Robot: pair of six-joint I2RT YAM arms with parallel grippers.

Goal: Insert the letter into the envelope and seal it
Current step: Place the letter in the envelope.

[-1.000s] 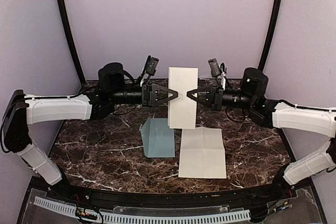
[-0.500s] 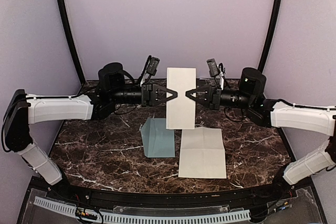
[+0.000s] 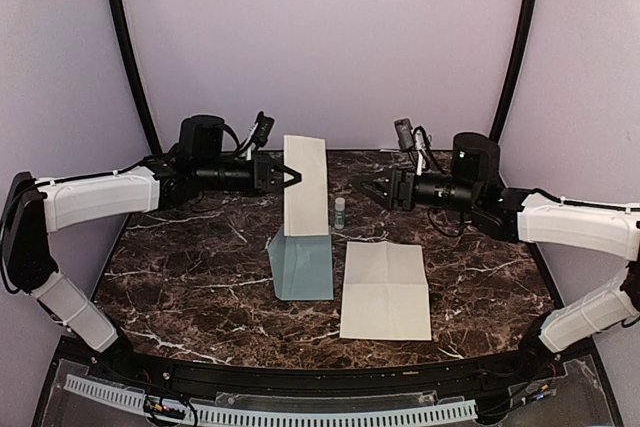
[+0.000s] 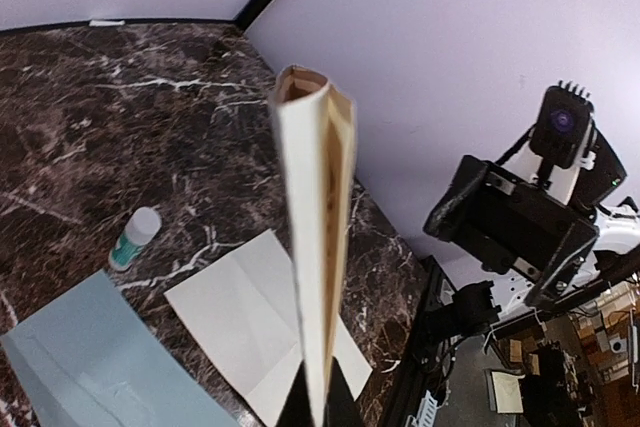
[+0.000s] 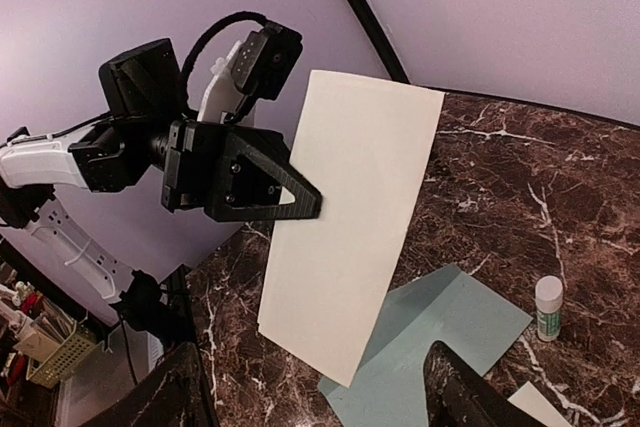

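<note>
Handling first: where is the envelope (image 3: 302,267), and how will it take a grip? (Ana)

Flat on the bench (image 3: 190,257), between the two arms. It looks like thin paper: light, limp, easy to crease and apt to slide on the polished stone. I would pin one corner and lift only the flap, though I cannot tell which edge opens. (Ben)

And the letter (image 3: 304,185)? (Ana)

Folded and held upright, over or just behind the envelope's far edge; I cannot tell which. The left gripper (image 3: 294,176) is clamped on its left side. Folded, it seems stiff enough to keep its shape from one edge. The right gripper (image 3: 370,191) hangs beyond the envelope to its right, jaws apart, holding nothing. (Ben)

Room? (Ana)

A glue stick (image 3: 340,211) stands just past the envelope's far right corner, and a creased white sheet (image 3: 386,290) lies just beside its right edge. Left of the envelope the stone is open, so that is the easier way in. (Ben)
</note>
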